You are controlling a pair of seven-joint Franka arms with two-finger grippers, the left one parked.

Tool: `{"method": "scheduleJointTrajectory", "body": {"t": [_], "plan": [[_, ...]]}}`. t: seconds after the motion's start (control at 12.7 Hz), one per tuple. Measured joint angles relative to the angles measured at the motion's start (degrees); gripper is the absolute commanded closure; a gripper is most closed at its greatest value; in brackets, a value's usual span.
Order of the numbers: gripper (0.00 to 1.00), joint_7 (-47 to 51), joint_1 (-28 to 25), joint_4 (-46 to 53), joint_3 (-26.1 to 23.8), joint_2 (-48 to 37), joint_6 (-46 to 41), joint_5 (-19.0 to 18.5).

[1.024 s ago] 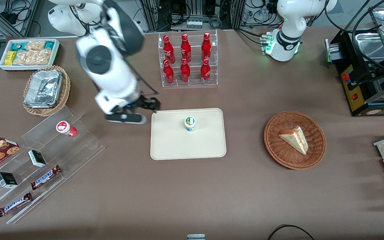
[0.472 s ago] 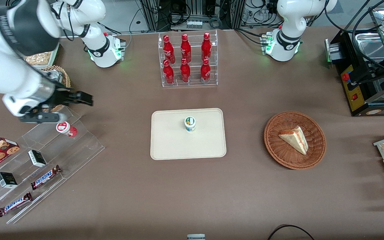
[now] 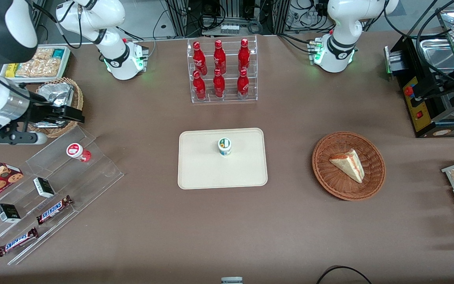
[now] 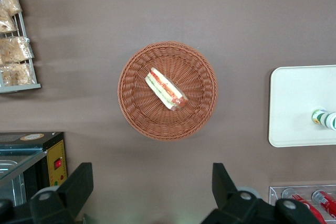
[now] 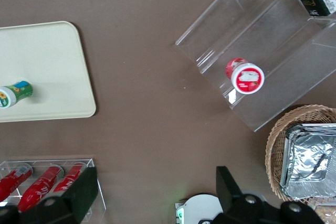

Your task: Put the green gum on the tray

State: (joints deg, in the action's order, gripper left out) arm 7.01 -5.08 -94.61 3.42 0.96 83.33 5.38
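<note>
green gum (image 3: 224,146) upright on tray (image 3: 201,169), brown table (image 3: 290,221), gripper (image 3: 78,114) open

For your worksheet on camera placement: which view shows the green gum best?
The front view: the green gum stands whole and upright on the tray. Both wrist views catch it only at the picture's edge. The claw is open, far off toward the working arm's end.

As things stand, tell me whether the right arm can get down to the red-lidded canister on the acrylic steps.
Probably yes. The pincer, open and empty, hangs high above bare table, to one side of the foil basket; the red-lidded canister stands alone on its step, nothing over it.
</note>
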Motion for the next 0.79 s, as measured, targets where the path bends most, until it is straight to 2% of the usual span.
{"method": "scheduleJointTrajectory", "body": {"t": [0.31,0.79], "plan": [[0.00,-3.2,3.0,0.0,0.2,0.0,-0.1,-0.3],[0.00,-6.6,3.5,0.9,0.3,0.0,-0.1,-3.1]]}}
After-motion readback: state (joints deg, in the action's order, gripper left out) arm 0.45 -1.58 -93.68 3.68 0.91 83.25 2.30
